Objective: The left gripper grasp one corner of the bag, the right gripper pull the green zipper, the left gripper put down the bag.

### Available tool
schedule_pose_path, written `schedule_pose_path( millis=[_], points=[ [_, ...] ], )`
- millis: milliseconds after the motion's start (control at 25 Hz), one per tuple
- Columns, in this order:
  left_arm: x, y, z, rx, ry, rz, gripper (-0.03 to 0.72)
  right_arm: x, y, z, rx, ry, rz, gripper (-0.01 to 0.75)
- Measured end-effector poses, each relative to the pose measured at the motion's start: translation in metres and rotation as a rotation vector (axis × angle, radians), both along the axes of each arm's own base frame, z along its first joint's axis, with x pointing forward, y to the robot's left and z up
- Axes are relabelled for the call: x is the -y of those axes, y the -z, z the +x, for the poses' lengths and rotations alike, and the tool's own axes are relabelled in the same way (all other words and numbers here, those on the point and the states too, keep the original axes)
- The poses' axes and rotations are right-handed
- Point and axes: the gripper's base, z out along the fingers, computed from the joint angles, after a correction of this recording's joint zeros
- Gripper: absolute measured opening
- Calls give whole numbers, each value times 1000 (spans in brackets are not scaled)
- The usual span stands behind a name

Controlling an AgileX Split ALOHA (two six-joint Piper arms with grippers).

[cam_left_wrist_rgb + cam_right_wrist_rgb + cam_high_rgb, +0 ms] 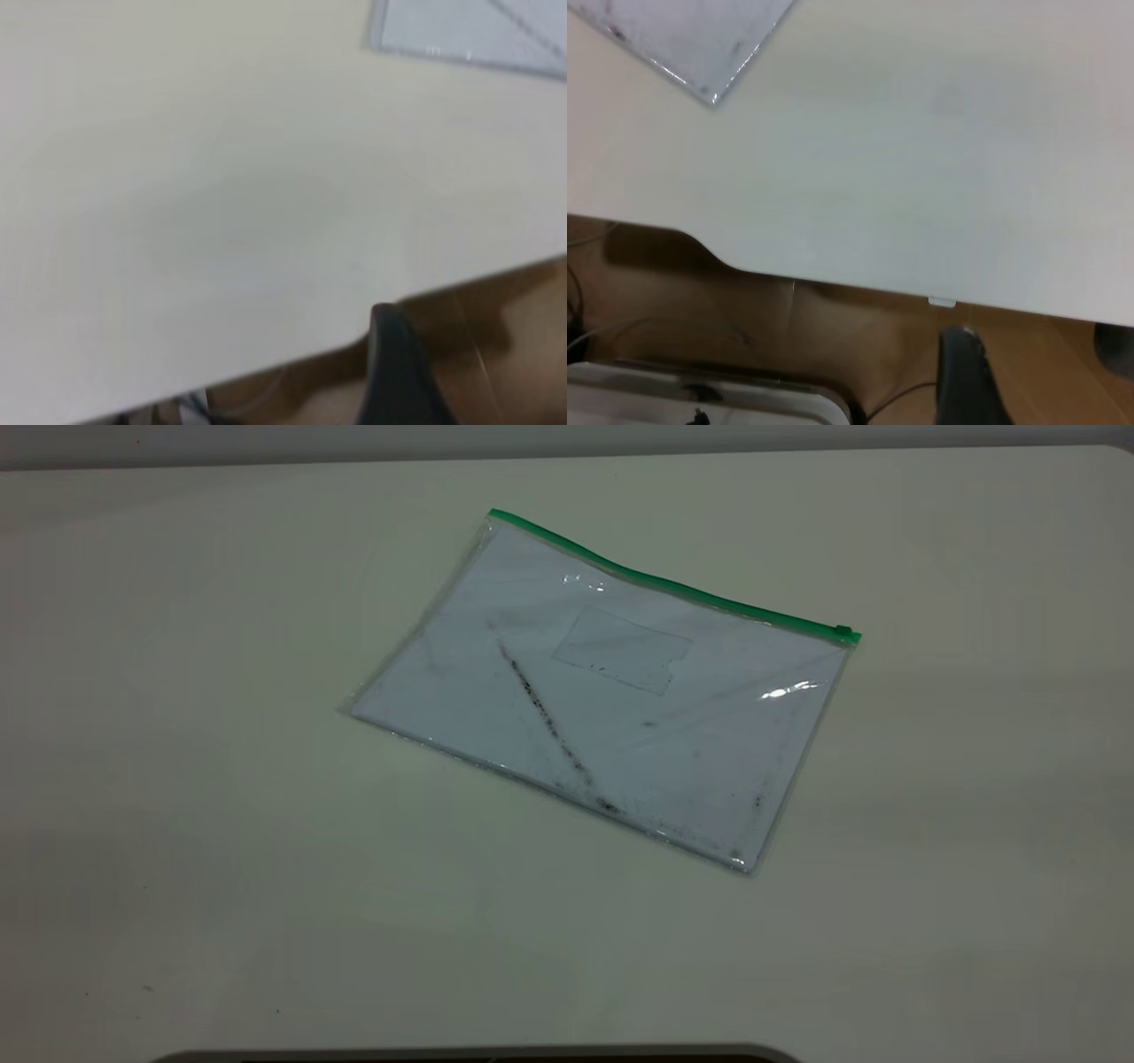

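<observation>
- Near: a dark fingertip of the left gripper (397, 372) and one of the right gripper (970, 376) hang off the pale table (221, 824); both stand mostly open.
- Middle: the flat clear-plastic bag (611, 700) lies alone.
- Far: take the far left corner, opposite the tiny green zipper (844, 634), pinching plastic only.

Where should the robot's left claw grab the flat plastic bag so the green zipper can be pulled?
Probably the bag's far left corner, at the end of the green strip opposite the green zipper. Come from the left, low along the table: the bag lies flat, so the fingers must pinch its thin edge.
</observation>
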Motion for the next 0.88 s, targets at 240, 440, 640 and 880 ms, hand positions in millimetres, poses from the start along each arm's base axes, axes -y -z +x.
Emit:
schedule_pose_path(
  millis=[240, 440, 640, 880],
  points=[
    [-1, 2, -12, 67, -20, -7, 518, 8, -7, -24, 178, 140, 15, 485],
    [-1, 2, -12, 65, -46, -5, 518, 8, -10, -48, 341, 158, 25, 485],
    [-1, 2, -12, 64, -47, -5, 518, 8, -9, -59, 411, 158, 31, 485],
    [-1, 2, -12, 64, -48, -6, 518, 8, -9, -59, 411, 158, 31, 485]
  ],
)
